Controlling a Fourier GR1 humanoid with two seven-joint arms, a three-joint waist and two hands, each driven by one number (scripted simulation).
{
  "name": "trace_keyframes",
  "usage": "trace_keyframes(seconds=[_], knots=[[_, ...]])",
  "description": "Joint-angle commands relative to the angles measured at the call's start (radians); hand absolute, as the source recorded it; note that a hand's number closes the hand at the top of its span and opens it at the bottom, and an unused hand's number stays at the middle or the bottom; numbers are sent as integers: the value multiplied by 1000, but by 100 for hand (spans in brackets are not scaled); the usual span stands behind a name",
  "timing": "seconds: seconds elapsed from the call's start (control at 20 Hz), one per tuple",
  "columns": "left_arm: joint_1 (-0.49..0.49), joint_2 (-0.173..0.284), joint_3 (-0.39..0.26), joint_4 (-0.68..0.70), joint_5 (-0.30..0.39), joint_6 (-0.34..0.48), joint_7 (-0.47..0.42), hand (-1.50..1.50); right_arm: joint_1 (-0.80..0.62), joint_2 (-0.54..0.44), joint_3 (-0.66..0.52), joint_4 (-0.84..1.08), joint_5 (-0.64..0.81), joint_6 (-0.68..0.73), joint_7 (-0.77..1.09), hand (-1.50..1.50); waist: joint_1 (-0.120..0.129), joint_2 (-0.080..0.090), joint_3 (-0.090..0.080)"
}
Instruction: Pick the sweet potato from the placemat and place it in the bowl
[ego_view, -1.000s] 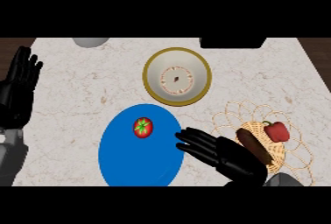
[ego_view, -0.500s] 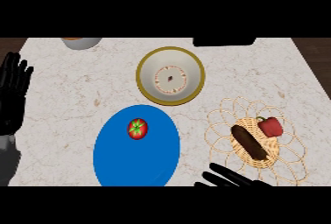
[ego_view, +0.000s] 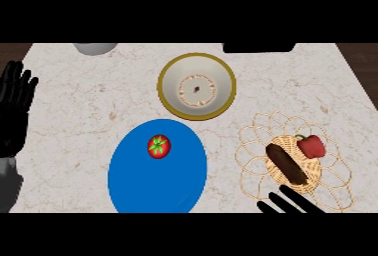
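Observation:
The brown sweet potato (ego_view: 286, 163) lies on the woven wicker placemat (ego_view: 258, 129) at the right, beside a red pepper (ego_view: 311, 146). No hand touches it. The blue oval plate (ego_view: 148, 185) lies left of the placemat and carries only a red tomato (ego_view: 159, 146). My right hand (ego_view: 292, 203) shows just its straight fingers at the lower edge, below the placemat's near rim, holding nothing. My left hand (ego_view: 15, 107) rests open at the left edge, fingers up.
A gold-rimmed bowl (ego_view: 164, 87) sits behind the blue plate at the counter's middle. A grey bowl (ego_view: 94, 48) and a dark object (ego_view: 258, 47) stand at the far edge. The counter's right edge runs close past the wicker placemat.
My right hand has drawn back from over the wicker placemat toward the lower edge. The left hand has stayed at the left edge.

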Motion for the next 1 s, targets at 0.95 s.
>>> trace_keyframes(seconds=[0.95], knots=[[-60, -45, 38, -31, -39, -51, 75, 0, -109, 191, -13, 108, 145, 388, 100, -150, 34, 11, 5]])
